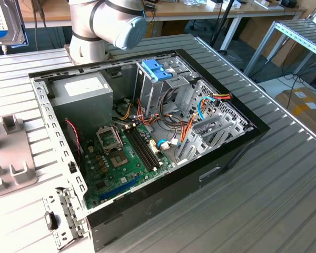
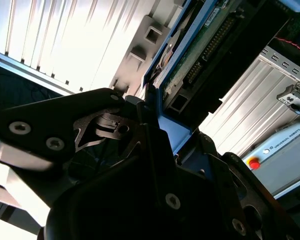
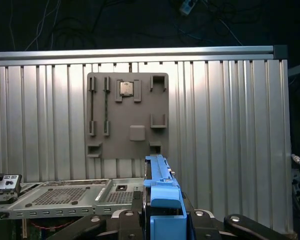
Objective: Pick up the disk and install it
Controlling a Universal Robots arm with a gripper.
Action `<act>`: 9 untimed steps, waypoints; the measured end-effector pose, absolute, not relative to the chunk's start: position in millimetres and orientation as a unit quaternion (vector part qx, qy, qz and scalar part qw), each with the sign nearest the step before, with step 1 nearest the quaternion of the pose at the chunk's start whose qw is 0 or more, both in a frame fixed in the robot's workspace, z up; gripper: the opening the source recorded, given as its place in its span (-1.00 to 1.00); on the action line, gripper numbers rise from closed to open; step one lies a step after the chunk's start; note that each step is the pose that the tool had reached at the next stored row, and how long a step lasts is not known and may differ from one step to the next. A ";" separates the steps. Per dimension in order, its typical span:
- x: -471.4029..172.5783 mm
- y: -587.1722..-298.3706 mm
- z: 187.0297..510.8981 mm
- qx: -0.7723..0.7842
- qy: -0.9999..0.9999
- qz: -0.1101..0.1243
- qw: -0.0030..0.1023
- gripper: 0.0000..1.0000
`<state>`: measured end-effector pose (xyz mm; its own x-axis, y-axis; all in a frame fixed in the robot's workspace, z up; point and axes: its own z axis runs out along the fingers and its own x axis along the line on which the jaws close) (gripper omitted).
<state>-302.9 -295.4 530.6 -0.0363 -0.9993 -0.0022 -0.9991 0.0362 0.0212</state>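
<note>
The disk [image 1: 5, 21], silver with a label, hangs high at the exterior view's left, above the table and clear of the open computer case [image 1: 237, 142]. In the first wrist view its bright blue carrier [image 3: 162, 197] stands edge-on between the black fingers [image 3: 127, 222] of my gripper [image 3: 162, 220]. The second wrist view shows the disk's green circuit board [image 2: 210, 40] and blue frame [image 2: 176, 131] clamped in my gripper [image 2: 160, 125]. The gripper is shut on the disk.
Inside the case lie the motherboard [image 1: 121, 158], a grey power supply [image 1: 81, 92], cables and metal drive cages [image 1: 210, 121] with a paler blue latch [image 1: 157, 68]. A grey fixture plate [image 1: 10, 158] lies on the ribbed table [image 1: 274, 200] at the exterior view's left.
</note>
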 end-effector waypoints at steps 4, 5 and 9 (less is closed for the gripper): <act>-298.6 -295.4 530.3 0.694 -0.720 -0.008 0.007 -0.25; -298.0 -295.4 530.3 0.694 -0.720 -0.008 0.007 -0.25; -294.0 -295.5 530.0 0.694 -0.720 -0.008 0.007 -0.25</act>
<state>-294.0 -295.5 530.0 -0.0362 -0.9993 -0.0015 -0.9991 0.0362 0.0211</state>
